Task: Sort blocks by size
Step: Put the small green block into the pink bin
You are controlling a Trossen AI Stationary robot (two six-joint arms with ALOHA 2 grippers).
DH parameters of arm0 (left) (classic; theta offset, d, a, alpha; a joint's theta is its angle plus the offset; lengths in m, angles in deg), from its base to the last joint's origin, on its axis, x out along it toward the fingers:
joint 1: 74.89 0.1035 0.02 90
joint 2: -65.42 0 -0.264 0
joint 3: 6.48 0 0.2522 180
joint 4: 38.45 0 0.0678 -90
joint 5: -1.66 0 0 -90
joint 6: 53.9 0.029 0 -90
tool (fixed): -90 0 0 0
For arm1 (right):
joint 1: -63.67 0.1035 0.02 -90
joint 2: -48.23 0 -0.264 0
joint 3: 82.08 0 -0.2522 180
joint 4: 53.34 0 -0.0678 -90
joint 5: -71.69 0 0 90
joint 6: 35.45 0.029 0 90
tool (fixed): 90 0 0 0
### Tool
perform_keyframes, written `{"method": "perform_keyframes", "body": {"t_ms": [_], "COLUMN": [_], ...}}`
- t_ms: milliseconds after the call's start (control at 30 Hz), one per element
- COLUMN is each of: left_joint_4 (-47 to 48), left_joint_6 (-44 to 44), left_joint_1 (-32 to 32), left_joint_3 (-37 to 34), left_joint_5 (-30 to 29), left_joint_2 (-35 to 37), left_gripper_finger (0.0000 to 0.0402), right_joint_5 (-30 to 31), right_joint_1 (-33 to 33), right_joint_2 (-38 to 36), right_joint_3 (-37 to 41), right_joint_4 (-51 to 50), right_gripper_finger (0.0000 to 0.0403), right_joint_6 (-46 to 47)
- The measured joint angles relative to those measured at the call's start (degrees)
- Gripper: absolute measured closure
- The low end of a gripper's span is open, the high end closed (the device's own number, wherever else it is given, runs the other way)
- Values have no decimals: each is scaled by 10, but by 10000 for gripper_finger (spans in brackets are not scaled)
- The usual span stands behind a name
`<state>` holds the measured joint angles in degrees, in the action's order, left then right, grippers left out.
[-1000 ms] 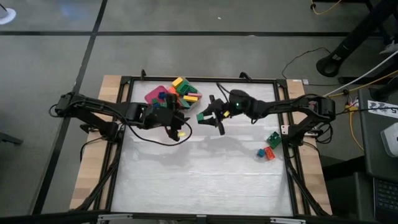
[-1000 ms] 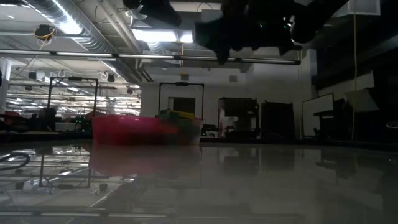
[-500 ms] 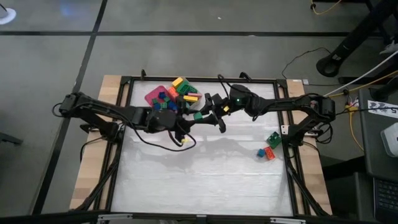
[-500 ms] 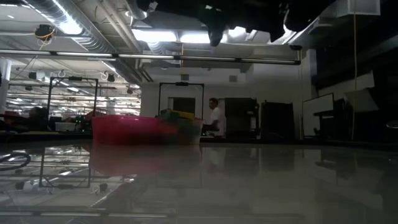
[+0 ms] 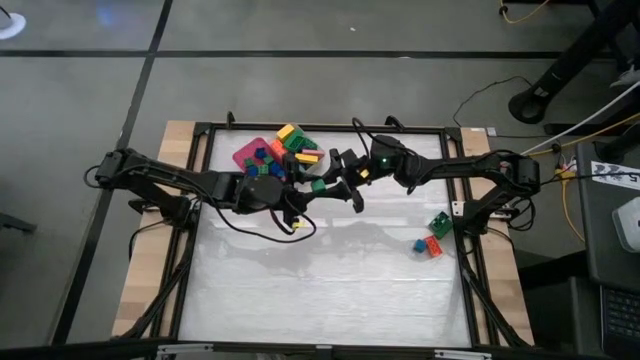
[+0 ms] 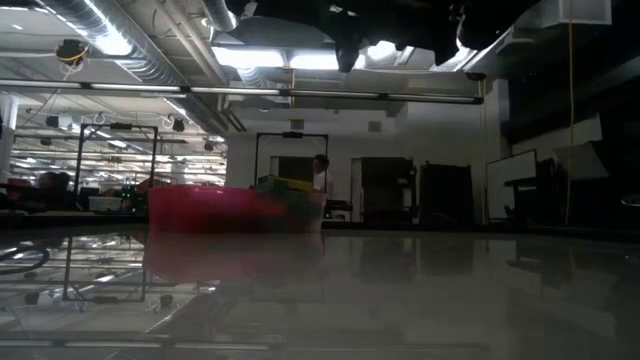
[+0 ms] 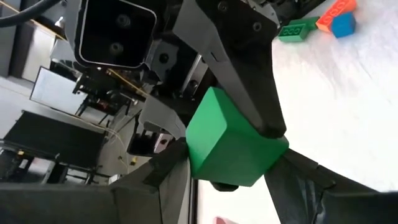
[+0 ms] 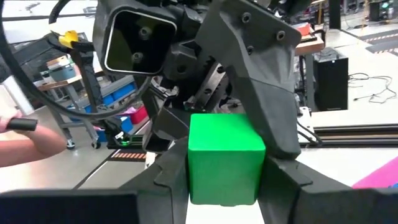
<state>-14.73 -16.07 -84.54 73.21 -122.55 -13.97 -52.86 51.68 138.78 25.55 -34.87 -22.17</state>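
One green block (image 5: 317, 185) is held in the air over the table's far middle, between my two grippers, which meet tip to tip. My right gripper (image 5: 328, 186) comes from the right and is shut on it. My left gripper (image 5: 306, 196) comes from the left, with its fingers against the block's other end. Many coloured blocks lie piled in the pink tray (image 5: 243, 153) and the clear tray (image 5: 300, 147) at the far edge. A green (image 5: 440, 224), a red (image 5: 433, 246) and a blue block (image 5: 421, 244) lie on the table at the right. My left gripper has the green block's near end (image 7: 205, 168) between its two fingers (image 7: 171, 168), coming level from the table's left. The block is clear of the table. My right gripper's fingers (image 7: 249, 87) lie on the same block farther along. My right gripper pinches the green block's two opposite sides (image 8: 199, 180) between its two fingers (image 8: 283, 177), coming level from the table's right. The block is lifted clear and sits square between them. My left gripper's fingers (image 8: 264, 106) flank its far end.
The two trays stand just behind the grippers; the pink tray also shows in the low view (image 6: 215, 208). The white table (image 5: 320, 290) lies bare toward the near edge. A person walks in the room beyond (image 6: 320, 178), and a hand shows at the right wrist view's edge (image 8: 22, 140).
My left gripper has gone toward the table's right edge, up to the green block in my right gripper. Both grippers have risen a little. In the last half second both have kept still.
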Motion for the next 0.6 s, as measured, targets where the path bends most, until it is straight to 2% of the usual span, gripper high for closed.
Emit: {"method": "perform_keyframes", "body": {"t_ms": [333, 600], "left_joint_4": [-7, -23], "left_joint_6": [23, 70], "left_joint_1": [1, 6], "left_joint_3": [0, 0], "left_joint_5": [-5, -21], "left_joint_2": [1, 1], "left_gripper_finger": [219, 273], "right_joint_5": [37, 45], "right_joint_1": [1, 0], "right_joint_2": [0, 0], "right_joint_3": [0, 0], "right_joint_4": [15, 25], "right_gripper_finger": [262, 262], "right_joint_6": [22, 40]}}
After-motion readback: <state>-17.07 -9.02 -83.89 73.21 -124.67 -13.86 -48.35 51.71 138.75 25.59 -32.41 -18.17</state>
